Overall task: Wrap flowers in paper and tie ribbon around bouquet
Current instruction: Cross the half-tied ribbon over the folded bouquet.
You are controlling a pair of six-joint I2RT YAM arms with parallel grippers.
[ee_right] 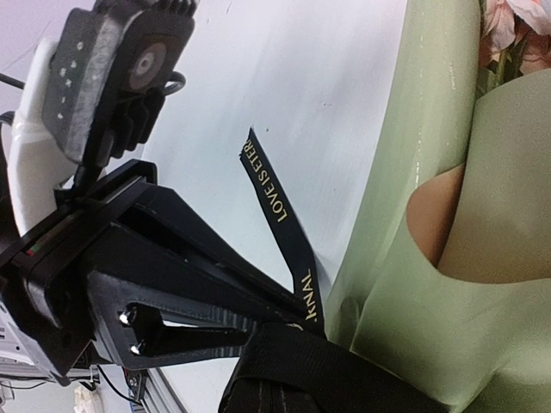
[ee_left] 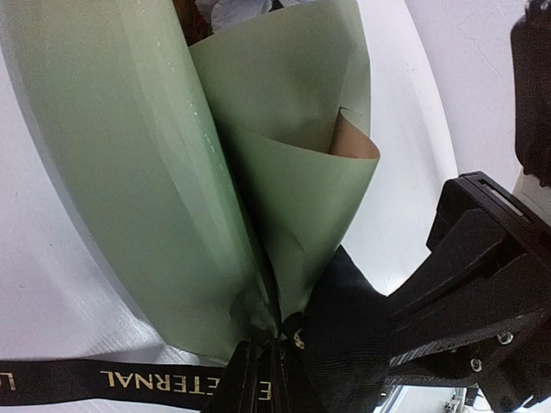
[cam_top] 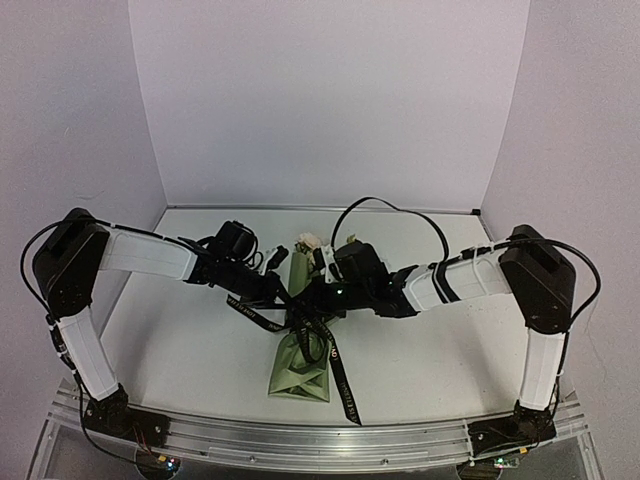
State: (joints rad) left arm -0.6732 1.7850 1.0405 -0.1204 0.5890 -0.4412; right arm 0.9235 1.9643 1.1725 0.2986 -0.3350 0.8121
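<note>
**Lost to Edges and Arms**

From above, cannot separate the tips of left gripper (cam_top: 288, 300) and right gripper (cam_top: 312, 302), buried at the bouquet (cam_top: 300, 375) waist. Cannot read the ribbon (cam_top: 345, 390) lettering there, too small. Left wrist view: clips flowers (ee_left: 232, 10) at 12 o'clock, ribbon at 7. Right wrist view: clips flowers at 1 o'clock, bouquet at 3.

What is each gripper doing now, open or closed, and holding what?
Left gripper: closed on the narrow black ribbon with gold lettering.
Right gripper: closed beside the same ribbon; whether it pinches it cannot be told.
</note>
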